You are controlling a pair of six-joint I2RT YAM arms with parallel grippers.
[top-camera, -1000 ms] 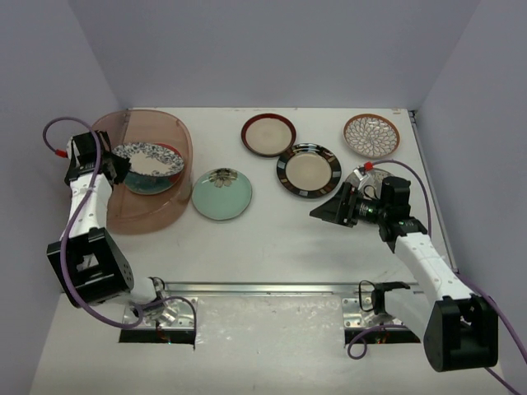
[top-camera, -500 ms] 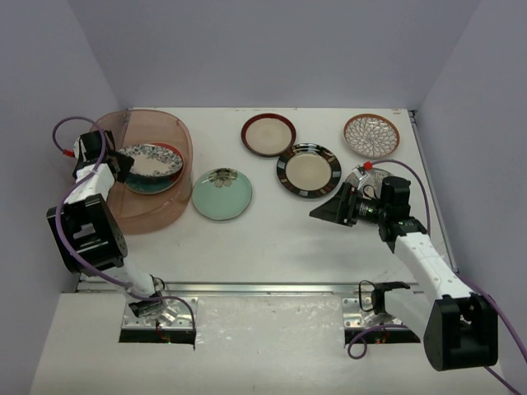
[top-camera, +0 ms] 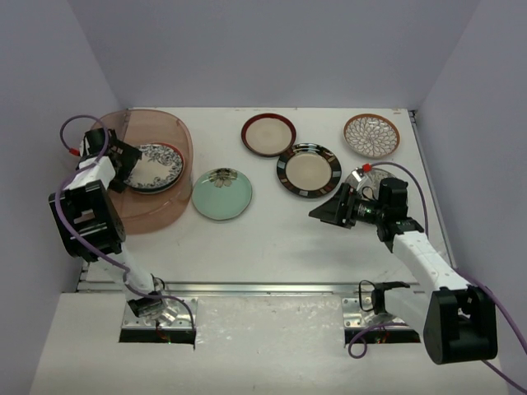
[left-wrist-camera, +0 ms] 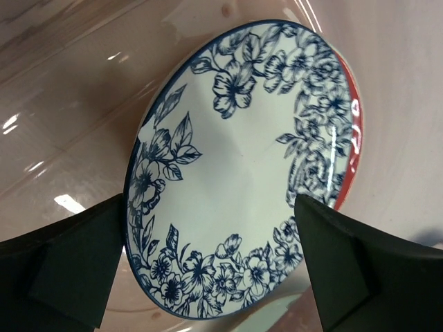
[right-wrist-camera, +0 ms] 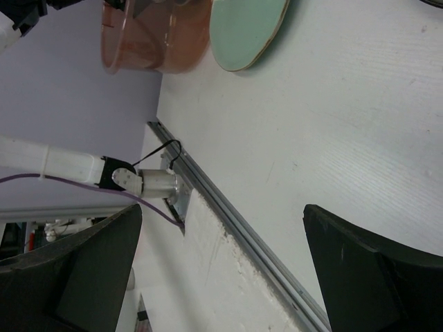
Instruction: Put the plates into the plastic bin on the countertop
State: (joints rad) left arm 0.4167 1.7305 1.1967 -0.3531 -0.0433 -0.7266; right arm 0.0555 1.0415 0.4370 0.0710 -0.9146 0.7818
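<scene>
The blue-white floral plate (top-camera: 155,167) (left-wrist-camera: 242,173) lies in the pinkish plastic bin (top-camera: 160,212) on a red-rimmed plate (left-wrist-camera: 354,149). My left gripper (top-camera: 125,161) (left-wrist-camera: 211,214) is open over the bin's left side, its jaws wide on either side of the floral plate's near rim. On the countertop (top-camera: 272,239) lie the mint green plate (top-camera: 221,193) (right-wrist-camera: 249,28), a brown-rimmed cream plate (top-camera: 268,134), a black-rimmed cream plate (top-camera: 309,170) and a petal-pattern plate (top-camera: 371,136). My right gripper (top-camera: 323,212) (right-wrist-camera: 221,228) hovers open and holds nothing.
A grey plate (top-camera: 358,176) is mostly hidden behind the right wrist. A metal rail (top-camera: 263,288) (right-wrist-camera: 235,221) runs along the near edge by the arm bases. Pale lilac walls enclose the surface on three sides.
My left gripper has gone from shut to wide open, letting go of the blue-white floral plate, which now lies flatter in the bin. The left arm moved down. The right arm barely moved.
</scene>
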